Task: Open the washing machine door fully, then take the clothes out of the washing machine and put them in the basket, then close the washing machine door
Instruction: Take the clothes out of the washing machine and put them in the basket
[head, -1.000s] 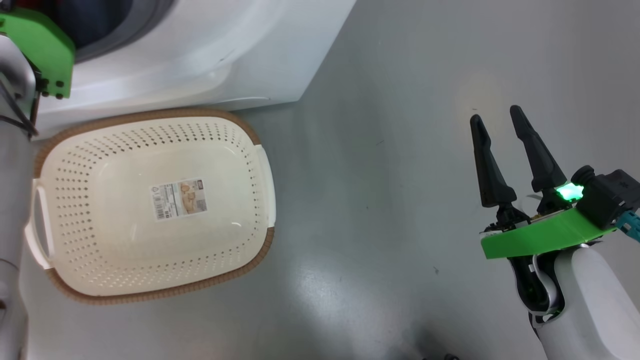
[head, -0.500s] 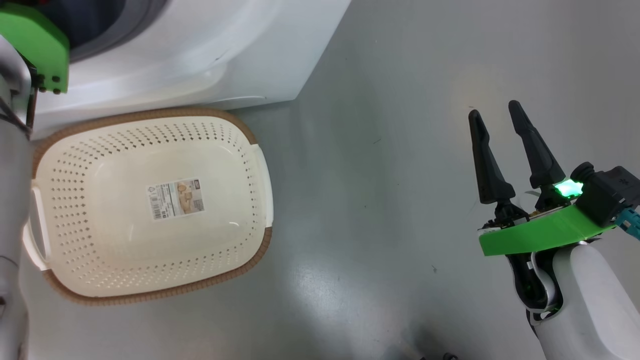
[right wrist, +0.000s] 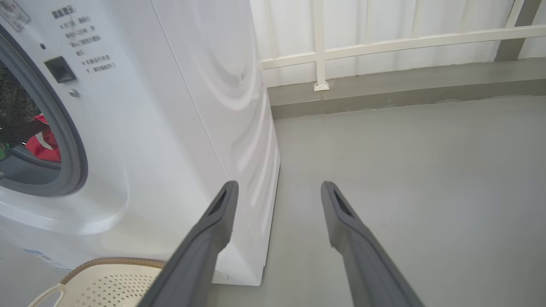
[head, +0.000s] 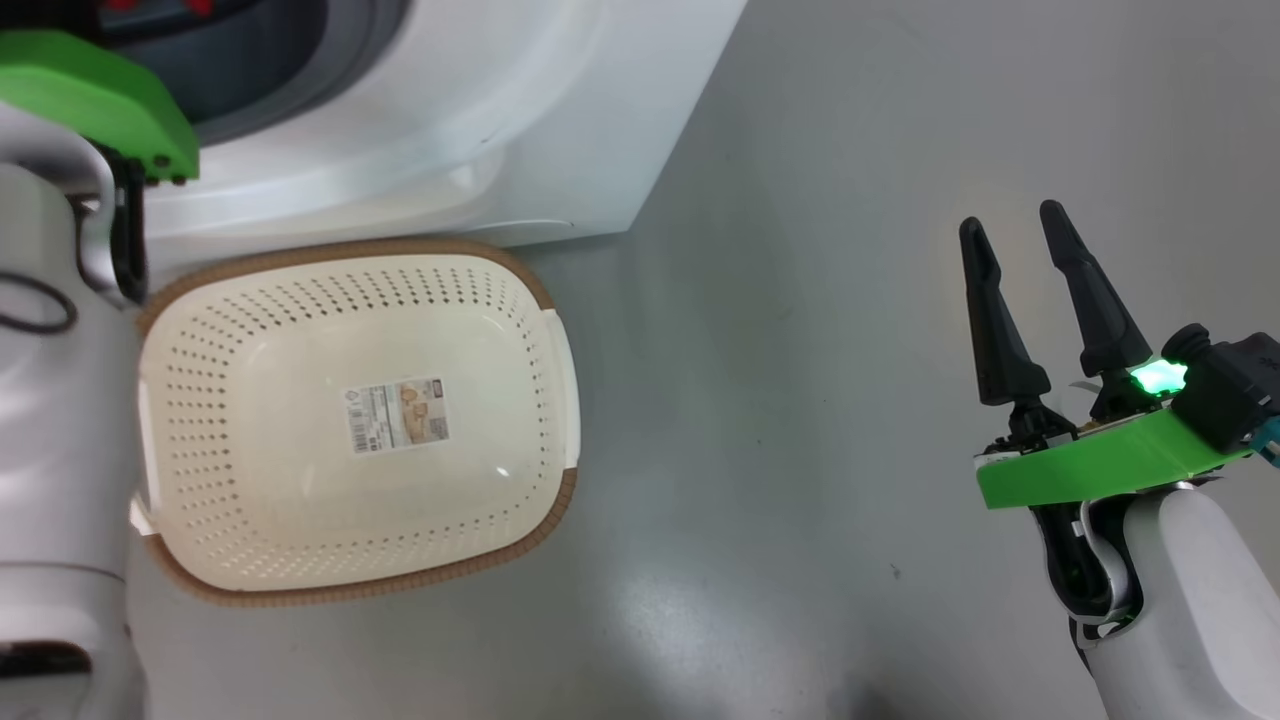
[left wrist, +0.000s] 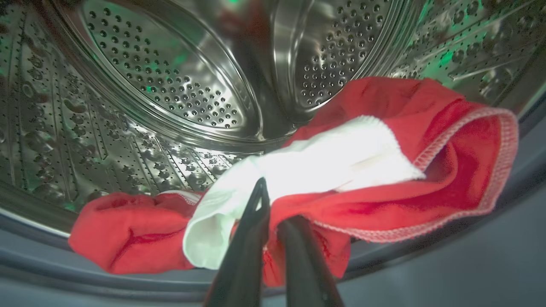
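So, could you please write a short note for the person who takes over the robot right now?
Left gripper: shut on the clothes, inside the drum of the washing machine, near its front edge.
Right gripper: open, empty, above the floor.
Basket: empty, on the floor in front of the washing machine.
Done: door open, clothes gripped.
Left: pull the clothes out, drop them in the basket, close the door.
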Robot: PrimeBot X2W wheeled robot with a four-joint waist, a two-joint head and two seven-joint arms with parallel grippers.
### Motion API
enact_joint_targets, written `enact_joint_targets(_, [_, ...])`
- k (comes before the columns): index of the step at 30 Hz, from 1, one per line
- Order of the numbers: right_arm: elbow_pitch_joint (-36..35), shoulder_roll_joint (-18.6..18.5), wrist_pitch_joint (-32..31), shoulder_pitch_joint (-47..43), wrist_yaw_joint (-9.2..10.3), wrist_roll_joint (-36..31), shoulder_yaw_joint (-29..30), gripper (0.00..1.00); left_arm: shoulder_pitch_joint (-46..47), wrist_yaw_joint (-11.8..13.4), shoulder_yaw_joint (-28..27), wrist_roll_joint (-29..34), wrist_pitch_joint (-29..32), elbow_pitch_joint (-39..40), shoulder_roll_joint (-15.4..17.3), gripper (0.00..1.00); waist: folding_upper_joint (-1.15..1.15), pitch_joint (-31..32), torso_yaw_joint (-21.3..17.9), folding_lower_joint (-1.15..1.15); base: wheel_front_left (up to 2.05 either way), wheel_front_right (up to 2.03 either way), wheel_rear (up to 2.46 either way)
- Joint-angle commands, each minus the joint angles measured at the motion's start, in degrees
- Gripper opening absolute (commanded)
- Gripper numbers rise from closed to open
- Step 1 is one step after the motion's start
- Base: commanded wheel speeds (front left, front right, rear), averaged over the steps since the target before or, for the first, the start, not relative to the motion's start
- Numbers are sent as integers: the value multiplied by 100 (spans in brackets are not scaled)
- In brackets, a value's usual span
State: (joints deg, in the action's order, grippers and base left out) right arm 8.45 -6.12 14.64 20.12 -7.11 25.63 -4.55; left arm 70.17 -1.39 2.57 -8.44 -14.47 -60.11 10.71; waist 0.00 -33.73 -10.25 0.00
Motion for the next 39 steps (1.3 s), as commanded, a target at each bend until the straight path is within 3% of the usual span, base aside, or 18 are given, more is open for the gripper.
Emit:
enact_joint_targets(1, [-109,-81,36,-173,-37,25,-74,100,-260,6,-221,-129,-51,400,162,0,0,140,112,0,0,0,0])
enact_joint_targets(8, [-69,-131,36,-316,-37,34,3,100,-978,-52,-651,-323,-51,1281,-85,0,0,410,266,0,0,0,0])
enact_joint_targets(25, [-41,-173,36,-731,-37,25,149,100,-2794,-408,-1423,-134,-52,3397,-669,0,0,971,517,0,0,0,0])
enact_joint_targets(34, [-18,-163,36,-859,-37,15,199,100,-3603,-515,-1474,-186,-52,4534,-775,0,0,1116,596,0,0,0,0])
enact_joint_targets(39, [-15,-167,36,-882,-37,18,203,100,-4011,-461,-1345,-508,-52,5230,-781,0,0,1136,619,0,0,0,0])
